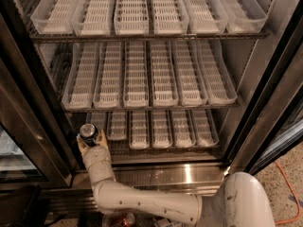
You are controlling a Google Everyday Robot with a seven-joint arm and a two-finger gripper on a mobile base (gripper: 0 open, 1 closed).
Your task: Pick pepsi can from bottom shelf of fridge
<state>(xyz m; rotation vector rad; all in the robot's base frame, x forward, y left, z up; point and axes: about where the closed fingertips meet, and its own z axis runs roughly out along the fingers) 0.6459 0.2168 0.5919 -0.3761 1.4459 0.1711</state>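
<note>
The fridge stands open in the camera view, with three racks of clear lane trays. The bottom shelf is the lowest rack, with short trays above a shiny steel sill. The pepsi can, dark with a silver top, sits at the shelf's left front corner. My gripper is at the can, with its pale fingers on either side of the can's body. The white arm runs down from it and right to the base at the bottom right.
The fridge's steel base lies below the shelf. A glass door stands at the left and a black door frame at the right. A red-orange can lies in a clear bin by the arm. An orange cable runs at the right.
</note>
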